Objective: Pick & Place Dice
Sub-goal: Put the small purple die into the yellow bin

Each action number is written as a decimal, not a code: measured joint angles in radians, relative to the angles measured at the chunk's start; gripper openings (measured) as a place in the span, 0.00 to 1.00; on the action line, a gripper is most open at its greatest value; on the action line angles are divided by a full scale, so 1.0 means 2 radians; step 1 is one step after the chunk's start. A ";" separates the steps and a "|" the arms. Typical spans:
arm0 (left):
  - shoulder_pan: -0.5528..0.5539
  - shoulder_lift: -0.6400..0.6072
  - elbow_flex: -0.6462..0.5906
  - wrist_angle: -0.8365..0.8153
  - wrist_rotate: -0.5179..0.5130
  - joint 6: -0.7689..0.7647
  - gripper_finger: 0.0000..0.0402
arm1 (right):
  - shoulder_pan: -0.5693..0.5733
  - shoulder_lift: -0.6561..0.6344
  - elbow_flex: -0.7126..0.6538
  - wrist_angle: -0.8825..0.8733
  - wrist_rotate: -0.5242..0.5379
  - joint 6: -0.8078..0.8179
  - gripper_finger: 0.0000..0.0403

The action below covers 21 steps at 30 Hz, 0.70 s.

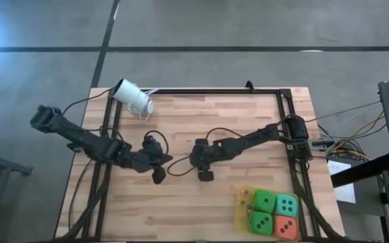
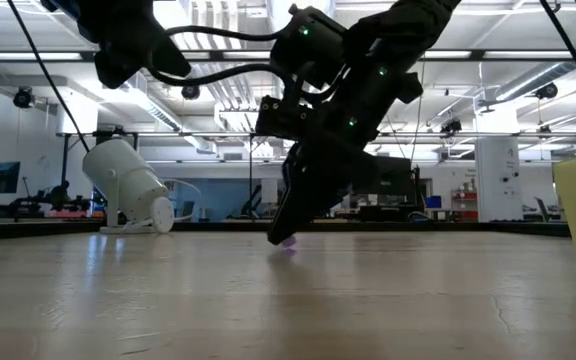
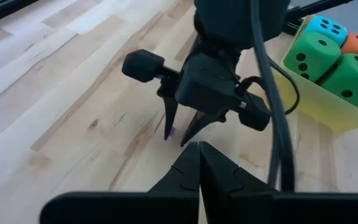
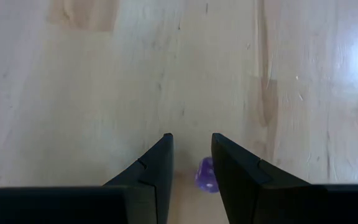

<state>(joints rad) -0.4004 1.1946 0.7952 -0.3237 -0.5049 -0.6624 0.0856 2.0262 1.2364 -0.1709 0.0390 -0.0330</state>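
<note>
Four dice sit in a yellow tray (image 1: 240,208) at the table's near right: two green (image 1: 265,201) (image 1: 260,223), one teal (image 1: 287,204), one orange-red (image 1: 286,228). The left wrist view shows them too, a green one (image 3: 311,55) in front. My right gripper (image 4: 192,155) is at mid-table, tips down at the wood, fingers a little open. A small purple piece (image 4: 205,175) lies on the table between them, close to one finger. My left gripper (image 3: 199,149) hovers shut and empty just to the left of it. My right gripper comes from above, slanting down, with its fingers on either side of the small purple piece (image 3: 170,132), which rests on the table. Whether a finger (image 4: 229,168) touches the piece, I cannot tell.
A white cylindrical device (image 1: 133,96) lies at the table's far left corner. Black frame rails (image 1: 201,91) run along the table's edges, and cables trail from both arms. Bare wood lies between the grippers and the tray.
</note>
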 joint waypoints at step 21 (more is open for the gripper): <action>0.000 0.000 0.000 -0.003 0.000 0.000 0.01 | -0.002 -0.034 -0.002 -0.070 0.019 0.047 0.26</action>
<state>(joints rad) -0.4000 1.1946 0.7952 -0.3298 -0.5047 -0.6632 0.0807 1.9573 1.2331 -0.3119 0.0770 0.0604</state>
